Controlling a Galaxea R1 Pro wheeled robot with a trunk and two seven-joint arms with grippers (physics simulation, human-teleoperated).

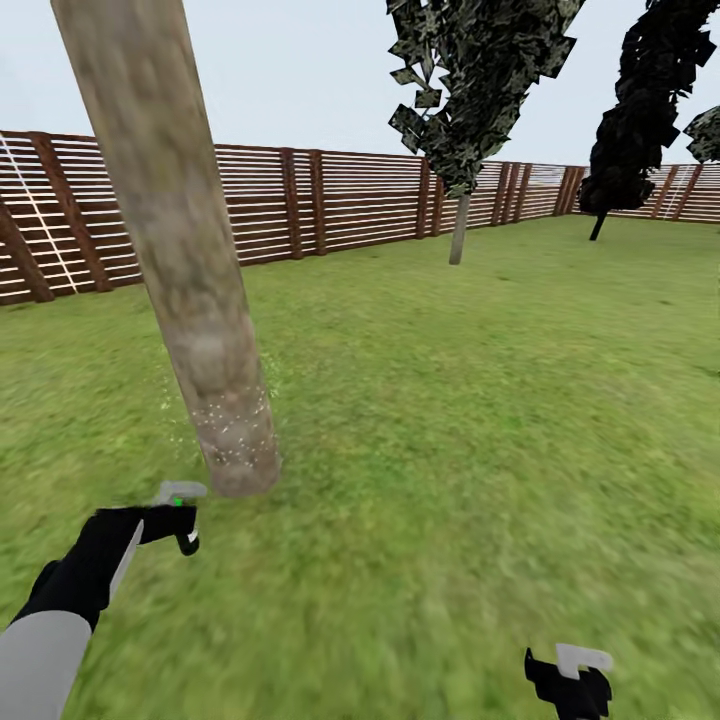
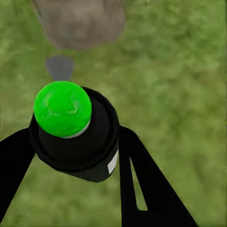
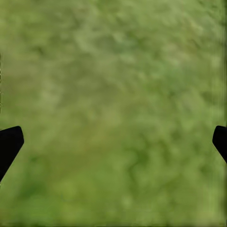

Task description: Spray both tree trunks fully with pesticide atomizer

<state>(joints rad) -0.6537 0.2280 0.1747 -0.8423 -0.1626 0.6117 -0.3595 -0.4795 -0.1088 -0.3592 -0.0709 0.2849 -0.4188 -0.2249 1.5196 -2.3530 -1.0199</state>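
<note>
A thick, leaning grey-tan tree trunk (image 1: 185,270) rises from the lawn at the left, with pale speckles on its lowest part. My left gripper (image 1: 178,515) is shut on the pesticide atomizer (image 2: 75,132), a black bottle with a green cap and grey nozzle, held just short of the trunk's base (image 2: 78,21). A second tree (image 1: 460,225) with a thin-looking grey trunk stands farther back near the fence. My right gripper (image 1: 572,680) hangs open over bare grass, its fingertips (image 3: 9,144) wide apart.
A brown slatted fence (image 1: 340,205) rings the lawn at the back. A dark narrow cypress-like tree (image 1: 640,110) stands at the far right. Open grass (image 1: 480,420) stretches to the right of the near trunk.
</note>
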